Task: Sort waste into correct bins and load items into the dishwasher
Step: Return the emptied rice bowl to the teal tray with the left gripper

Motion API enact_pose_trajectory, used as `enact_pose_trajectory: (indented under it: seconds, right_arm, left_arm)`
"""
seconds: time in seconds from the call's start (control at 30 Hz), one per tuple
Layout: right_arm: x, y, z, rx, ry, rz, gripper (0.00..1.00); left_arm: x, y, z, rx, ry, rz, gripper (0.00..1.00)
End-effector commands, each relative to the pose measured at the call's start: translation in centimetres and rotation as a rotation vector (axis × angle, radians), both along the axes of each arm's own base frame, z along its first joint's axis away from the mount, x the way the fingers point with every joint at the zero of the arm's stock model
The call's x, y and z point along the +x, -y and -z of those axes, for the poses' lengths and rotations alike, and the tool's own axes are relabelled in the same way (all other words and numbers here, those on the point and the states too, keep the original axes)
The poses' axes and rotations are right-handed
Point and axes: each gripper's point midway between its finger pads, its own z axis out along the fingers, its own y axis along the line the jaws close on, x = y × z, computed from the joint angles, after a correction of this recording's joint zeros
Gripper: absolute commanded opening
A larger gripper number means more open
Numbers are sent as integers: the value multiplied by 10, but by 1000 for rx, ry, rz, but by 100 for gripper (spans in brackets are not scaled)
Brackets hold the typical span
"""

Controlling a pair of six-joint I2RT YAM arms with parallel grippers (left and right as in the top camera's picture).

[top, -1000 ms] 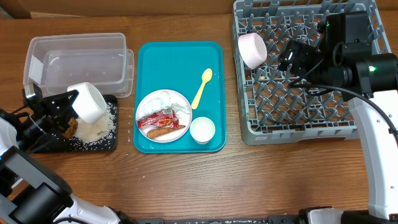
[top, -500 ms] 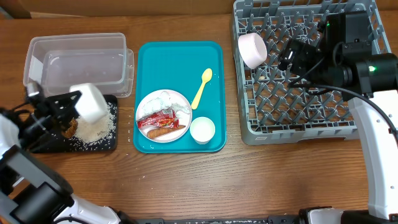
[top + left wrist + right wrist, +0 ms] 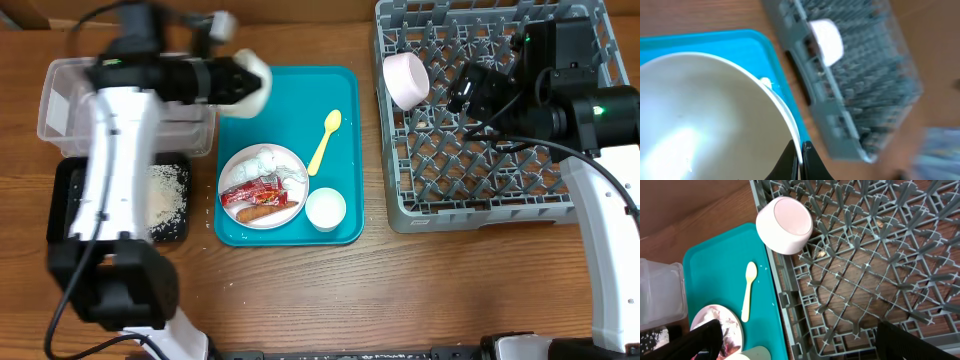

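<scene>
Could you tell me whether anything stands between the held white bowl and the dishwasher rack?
The white bowl, in the left gripper, hangs over a far corner of the teal tray. Only that tray and yellow spoon lie under its path. A pink cup on its side at the left edge of the dishwasher rack sits in line.

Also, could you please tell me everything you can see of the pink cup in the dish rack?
The pink cup is pale, round and smooth, plastic by its look, and empty inside. It lies tipped on its side in the grey rack, at the edge beside the teal tray, propped on the prongs. Nothing else touches it.
</scene>
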Motion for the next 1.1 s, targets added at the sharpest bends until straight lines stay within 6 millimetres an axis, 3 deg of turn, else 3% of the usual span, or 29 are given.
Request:
enact_pose_trajectory:
  seconds: [0.0,0.07,0.17,0.4,0.57,0.7,0.87,1.0,1.07]
  right_arm:
    - [1,2,-5,-7,18,1,100]
    - [2,2,-5,-7,16,1,100]
    - [2,2,-5,-7,15,1,100]
    - [-2,2,-3,-8,0,1,100]
    - [-2,2,-2,-9,-2,1,100]
    - [-2,2,-2,-8,-3,1,100]
    - [-1,2,-3,-7,2,1,100]
    - [4,-3,-7,16,28,-14,100]
    - [10,-19,-16,77,70,-62,99]
  left_arm:
    - [25,-6,19,462,103,-218,4]
    - [31,21,35,622,166,-190,4]
    - [36,38,65,755,171,-179,4]
    - [37,51,158,842,20,-122,4]
    - [38,54,190,847,-29,-105,4]
    - [42,65,202,799,-27,-86,4]
    - [40,76,201,737,-40,-53,53]
    - [48,69,175,726,-26,-78,61]
    - [57,60,141,693,-25,-147,65]
